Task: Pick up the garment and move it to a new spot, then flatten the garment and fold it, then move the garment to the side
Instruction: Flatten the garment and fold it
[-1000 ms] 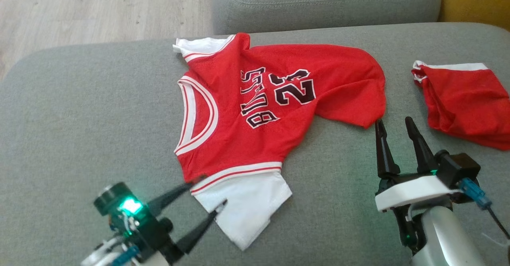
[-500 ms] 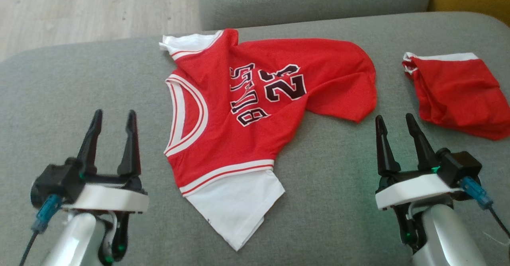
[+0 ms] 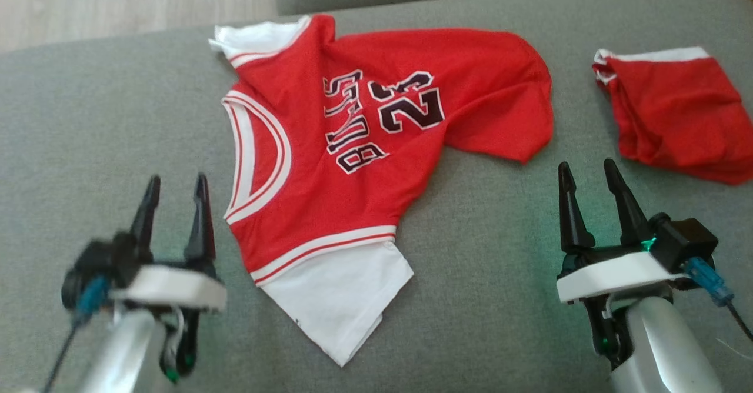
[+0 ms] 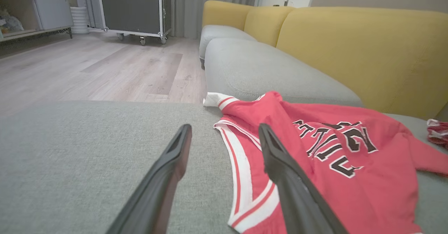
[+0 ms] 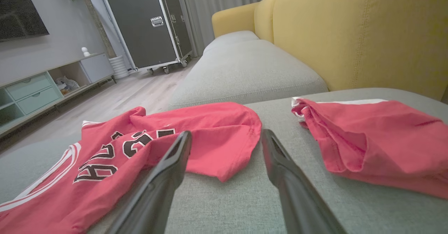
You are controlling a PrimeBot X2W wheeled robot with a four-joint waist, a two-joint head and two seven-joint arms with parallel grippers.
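Observation:
The garment is a red jersey with white sleeves and black "BULLS 23" lettering. It lies spread and wrinkled on the grey cushion, neck opening toward the left, with one white sleeve at the near edge and one at the far edge. My left gripper stands open just left of the neck trim and holds nothing; its wrist view shows the gripper over the cushion beside the jersey. My right gripper is open and bare, near the jersey's right-hand hem.
A pair of red shorts with a white band lies crumpled at the right, close to my right gripper. Yellow sofa backs run behind. Wooden floor lies past the cushion's far left, with a black wheeled case.
My left gripper has drawn back off the near white sleeve, swung leftward and turned its fingers upright. The head camera has tilted, shifting the whole picture. The jersey lies as before.

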